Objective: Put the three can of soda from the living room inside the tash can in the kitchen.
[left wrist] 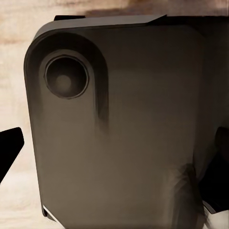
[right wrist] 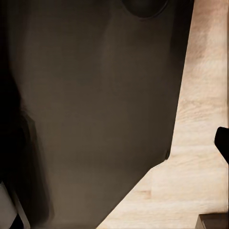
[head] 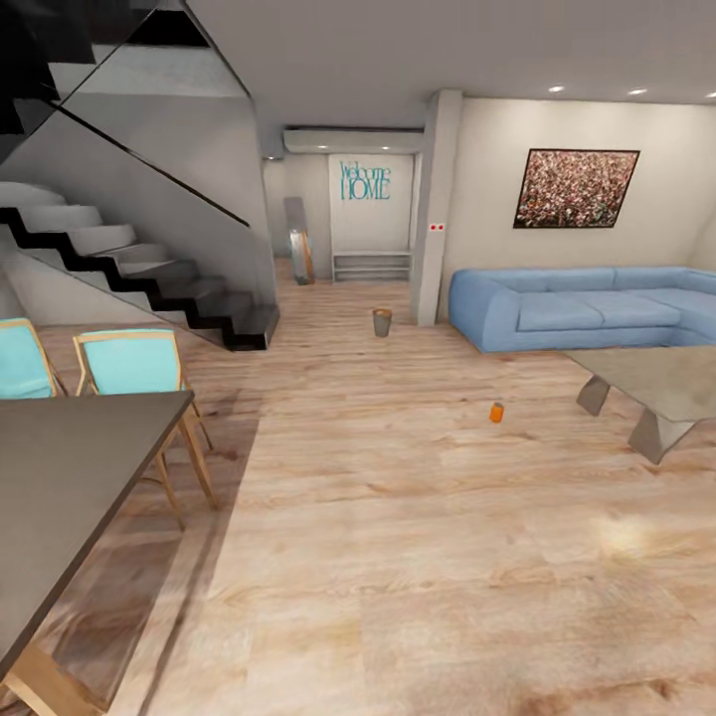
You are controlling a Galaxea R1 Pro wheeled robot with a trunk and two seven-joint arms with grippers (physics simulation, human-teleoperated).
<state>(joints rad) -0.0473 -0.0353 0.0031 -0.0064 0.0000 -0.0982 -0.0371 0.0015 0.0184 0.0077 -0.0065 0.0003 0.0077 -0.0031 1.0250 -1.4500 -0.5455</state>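
Across an open-plan ground floor of pale wood planks (head: 398, 557), one bright orange soda can (head: 496, 412) stands upright and alone on the floor, near the angled legs of a low grey coffee table (head: 656, 383) and well in front of a long blue sectional sofa (head: 587, 306). Farther back, beside a white pillar (head: 436, 199) and just off the sofa's rounded end, a small round bin (head: 382, 321) with a lighter rim sits on the boards, well apart from the can. Behind it, a white hall carries teal "Welcome HOME" lettering (head: 365, 181) above a low shelf unit. A dark-stepped staircase (head: 149, 268) rises at the robot's left, and below it two turquoise chairs (head: 129, 363) are drawn up to a dark counter (head: 70, 477). A speckled framed picture (head: 575, 188) hangs above the sofa.

Both wrist cameras are pressed close to a dark grey panel of the robot's own body (left wrist: 129, 133), with strips of wood floor at the edges. A black fingertip (left wrist: 9, 150) of the left hand and another (right wrist: 223, 140) of the right hand poke in, but whether either hand is open or closed cannot be told.
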